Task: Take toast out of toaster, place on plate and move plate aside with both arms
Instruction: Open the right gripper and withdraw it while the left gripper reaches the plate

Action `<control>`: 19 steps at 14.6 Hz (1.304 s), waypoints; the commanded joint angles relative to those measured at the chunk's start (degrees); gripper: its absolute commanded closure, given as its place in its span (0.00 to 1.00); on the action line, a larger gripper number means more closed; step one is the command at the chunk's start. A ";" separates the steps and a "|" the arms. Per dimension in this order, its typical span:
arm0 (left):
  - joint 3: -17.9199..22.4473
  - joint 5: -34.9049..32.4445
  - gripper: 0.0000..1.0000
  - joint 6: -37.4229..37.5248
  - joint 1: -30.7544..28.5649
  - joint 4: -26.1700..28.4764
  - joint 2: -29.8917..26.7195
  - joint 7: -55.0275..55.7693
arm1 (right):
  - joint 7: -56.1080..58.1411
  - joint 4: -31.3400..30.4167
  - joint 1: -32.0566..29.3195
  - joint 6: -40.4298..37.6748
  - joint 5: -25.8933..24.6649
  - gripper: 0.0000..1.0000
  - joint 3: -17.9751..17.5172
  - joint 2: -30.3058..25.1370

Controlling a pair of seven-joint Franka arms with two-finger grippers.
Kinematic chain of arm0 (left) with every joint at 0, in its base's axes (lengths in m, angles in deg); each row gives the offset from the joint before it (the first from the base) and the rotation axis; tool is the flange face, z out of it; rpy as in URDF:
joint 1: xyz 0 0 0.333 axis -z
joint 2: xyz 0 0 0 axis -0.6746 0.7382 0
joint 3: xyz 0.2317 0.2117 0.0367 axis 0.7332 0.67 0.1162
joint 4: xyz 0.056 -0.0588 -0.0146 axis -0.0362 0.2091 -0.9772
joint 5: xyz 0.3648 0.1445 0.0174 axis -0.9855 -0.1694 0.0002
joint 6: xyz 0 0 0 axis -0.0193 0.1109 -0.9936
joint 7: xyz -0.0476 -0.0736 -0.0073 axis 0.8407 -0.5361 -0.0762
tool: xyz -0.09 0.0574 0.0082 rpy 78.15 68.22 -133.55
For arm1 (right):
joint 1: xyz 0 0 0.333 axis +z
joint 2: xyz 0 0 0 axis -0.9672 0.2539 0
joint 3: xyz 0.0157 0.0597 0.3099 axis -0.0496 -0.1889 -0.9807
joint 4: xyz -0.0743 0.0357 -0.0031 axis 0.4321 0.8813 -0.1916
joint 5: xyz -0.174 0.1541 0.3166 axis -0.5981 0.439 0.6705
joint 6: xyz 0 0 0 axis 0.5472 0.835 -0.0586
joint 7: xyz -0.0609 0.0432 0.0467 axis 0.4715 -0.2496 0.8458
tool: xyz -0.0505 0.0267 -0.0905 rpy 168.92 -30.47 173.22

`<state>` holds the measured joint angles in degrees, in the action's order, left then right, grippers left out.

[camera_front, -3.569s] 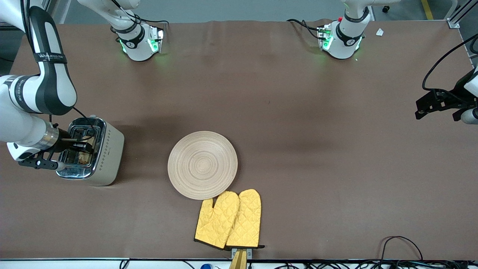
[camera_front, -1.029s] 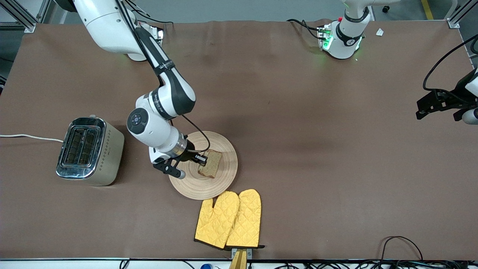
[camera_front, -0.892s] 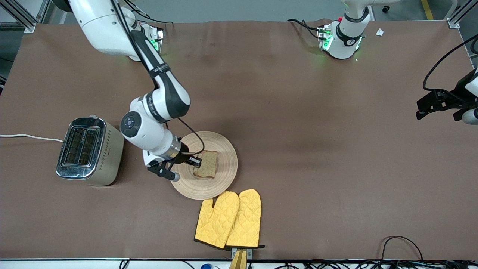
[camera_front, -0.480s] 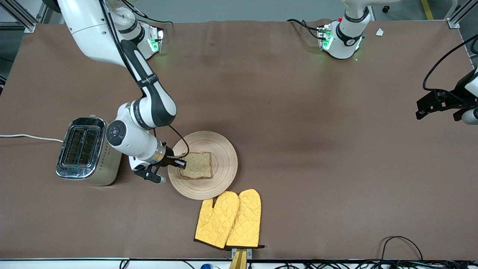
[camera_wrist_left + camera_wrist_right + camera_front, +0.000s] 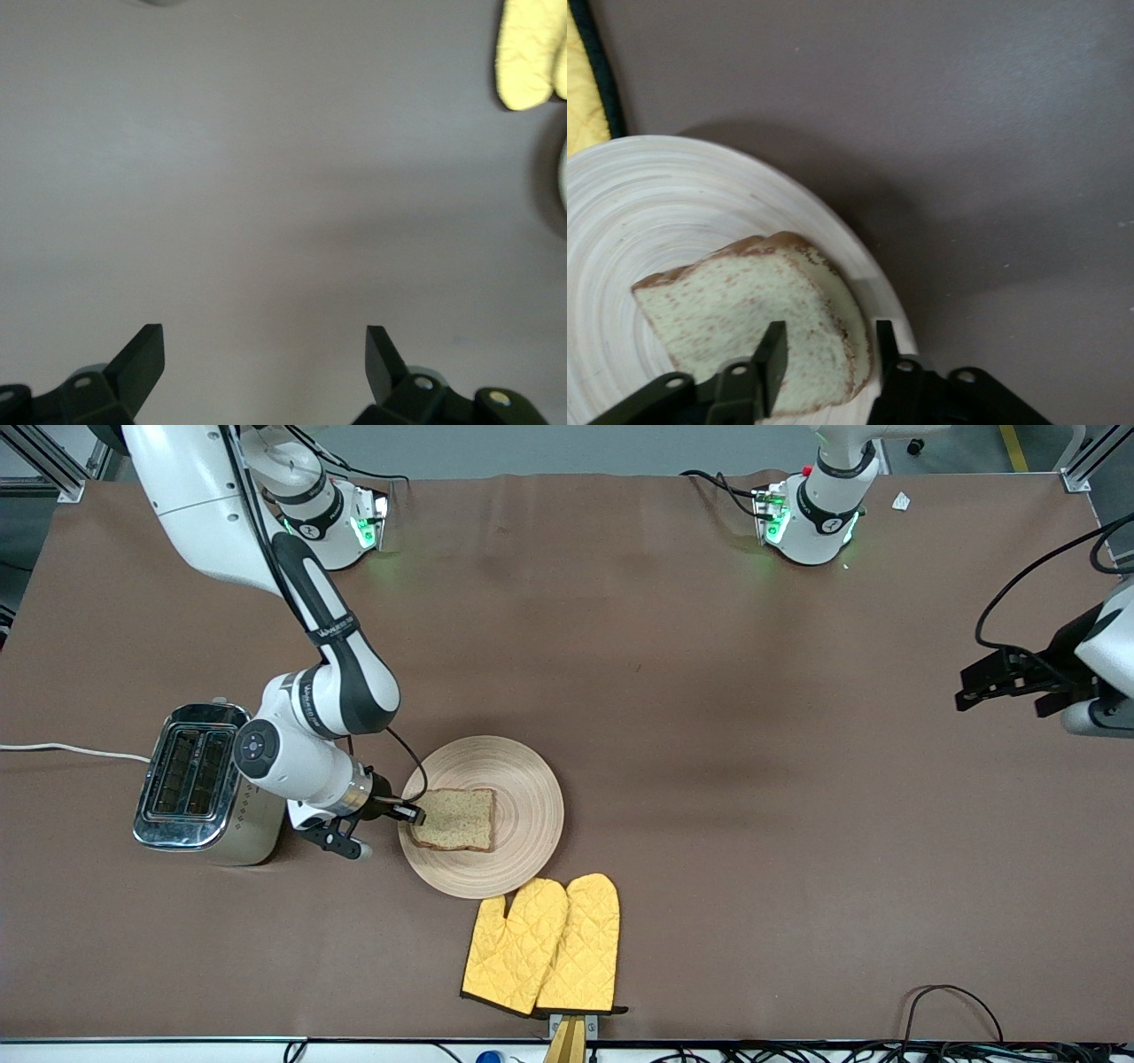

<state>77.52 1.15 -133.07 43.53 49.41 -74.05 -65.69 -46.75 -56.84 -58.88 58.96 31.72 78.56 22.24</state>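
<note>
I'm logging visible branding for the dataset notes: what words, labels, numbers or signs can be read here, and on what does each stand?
White lettering on the black band of the right arm: too small to read.
Dotted pattern on the toaster side: decoration, not text.
Toast, plate, yellow oven mitts, table: no text.
Both wrist views: no text.

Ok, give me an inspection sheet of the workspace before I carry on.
Surface: brown table covering, slightly creased.
Job's things: square speckled toast slice lies flat on the round pale wooden plate.
Clutter: silver two-slot toaster toward the right arm's end; yellow quilted oven mitts nearer the camera, against the plate.
Grippers: right gripper at the plate's rim, fingers partly open astride the toast's edge; left gripper open over bare table, moving in toward the plate.
Cables: white toaster cord; black cables at the table's near edge.
Surroundings: nothing seen.
</note>
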 commanded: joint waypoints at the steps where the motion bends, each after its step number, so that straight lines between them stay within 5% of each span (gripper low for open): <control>1: -0.27 7.63 0.00 0.17 0.47 0.46 4.94 0.33 | 1.44 -1.74 -0.94 -0.59 0.16 0.22 -0.63 -3.43; 5: -1.15 21.68 0.00 -5.52 2.75 0.55 15.30 1.47 | 0.65 0.19 -0.85 -11.12 -2.81 0.15 0.24 -10.63; 10: -1.24 38.38 0.00 -25.10 11.70 0.46 28.66 4.19 | -0.85 7.21 -2.08 -23.68 -17.30 0.05 4.28 -16.53; 19: -2.30 68.02 0.00 -42.18 25.16 -4.80 44.67 -8.45 | 13.55 7.67 -12.09 -37.24 -22.59 0.00 4.73 -29.71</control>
<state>75.30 65.76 -173.16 67.67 48.83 -33.12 -71.41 -34.86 -47.72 -69.60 23.29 11.77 84.00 -4.07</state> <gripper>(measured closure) 0.000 0.000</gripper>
